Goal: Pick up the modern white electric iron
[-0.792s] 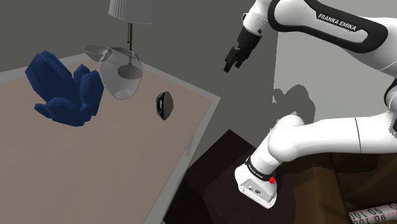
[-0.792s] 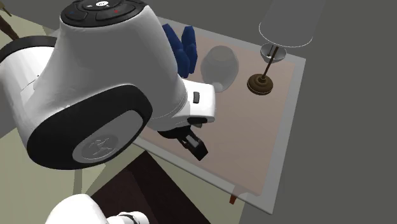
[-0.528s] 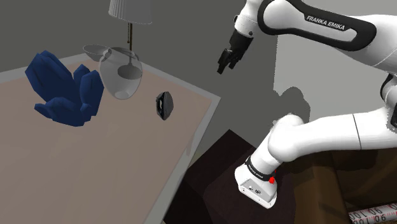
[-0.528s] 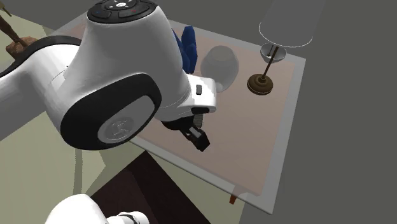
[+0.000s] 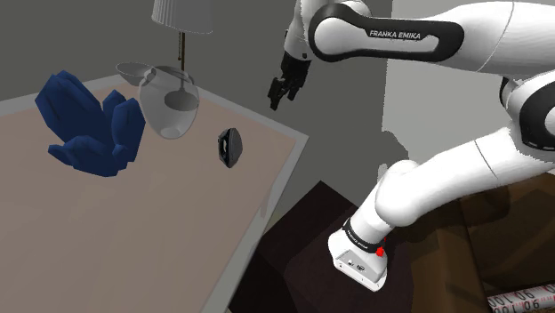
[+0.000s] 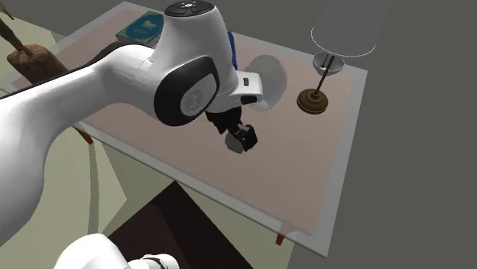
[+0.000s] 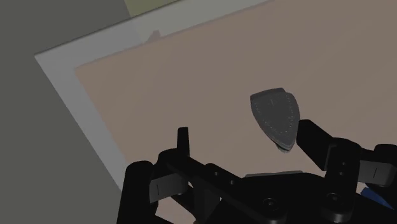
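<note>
Stand (image 5: 298, 244) first, a dark brown box nearest me at the shoulder view's lower right, the white arm (image 5: 445, 187) rising off it and bending back over toward the table (image 5: 133, 231).

Table top is a flat pinkish tan with a pale grey rim; dark floor beside the stand, and a pale yellow-green floor (image 6: 46, 160) past the table's far side in the second exterior view.

Gripper (image 5: 280, 92) hangs in the air near the table's corner, well above the top, touching nothing. Wrist view has its two black fingers (image 7: 182, 139) standing apart, with bare table between them.

Iron (image 5: 229, 147) stands upright on its heel close to that corner, dark-bodied, its grey soleplate (image 7: 275, 118) facing the hand. It sits below the gripper and apart from it, closer to one finger than the other.

Further in: a clear greyish vase (image 5: 169, 107), then a crumpled deep blue thing (image 5: 89, 124) just beside it.

Behind the vase a lamp (image 6: 329, 61) with a pale shade, thin stem and round brown foot, near the table's far rim.

Teal book (image 6: 145, 27) on a far corner. Brown figurine (image 6: 30, 61) on the table at its left end.

Walls plain grey all round
</note>
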Controlling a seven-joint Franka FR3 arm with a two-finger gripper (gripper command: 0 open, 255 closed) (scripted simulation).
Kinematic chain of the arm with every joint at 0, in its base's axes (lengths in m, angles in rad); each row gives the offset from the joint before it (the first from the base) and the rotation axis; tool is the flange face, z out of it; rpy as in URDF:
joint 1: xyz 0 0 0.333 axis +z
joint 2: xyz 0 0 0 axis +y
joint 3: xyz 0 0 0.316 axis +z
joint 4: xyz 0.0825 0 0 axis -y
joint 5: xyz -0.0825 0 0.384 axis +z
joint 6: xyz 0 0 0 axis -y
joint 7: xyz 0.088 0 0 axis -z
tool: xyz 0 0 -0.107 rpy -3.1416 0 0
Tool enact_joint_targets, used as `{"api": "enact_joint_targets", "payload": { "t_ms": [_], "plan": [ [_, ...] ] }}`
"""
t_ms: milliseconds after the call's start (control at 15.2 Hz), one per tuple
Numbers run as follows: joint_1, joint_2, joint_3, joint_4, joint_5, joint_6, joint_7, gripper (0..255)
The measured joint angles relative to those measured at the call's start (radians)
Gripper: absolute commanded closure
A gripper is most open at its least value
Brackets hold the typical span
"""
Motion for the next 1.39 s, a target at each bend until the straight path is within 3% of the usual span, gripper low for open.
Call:
{"api": "enact_joint_targets", "payload": {
  "t_ms": [396,990,1386],
  "plan": [
    [0.009,0.223,0.073,0.096,-0.06,0.084,0.067,0],
    [0.049,0.569,0.148,0.309,-0.206,0.125,0.183,0],
    [0.054,0.622,0.147,0.295,-0.236,0.181,0.212,0]
  ]
}}
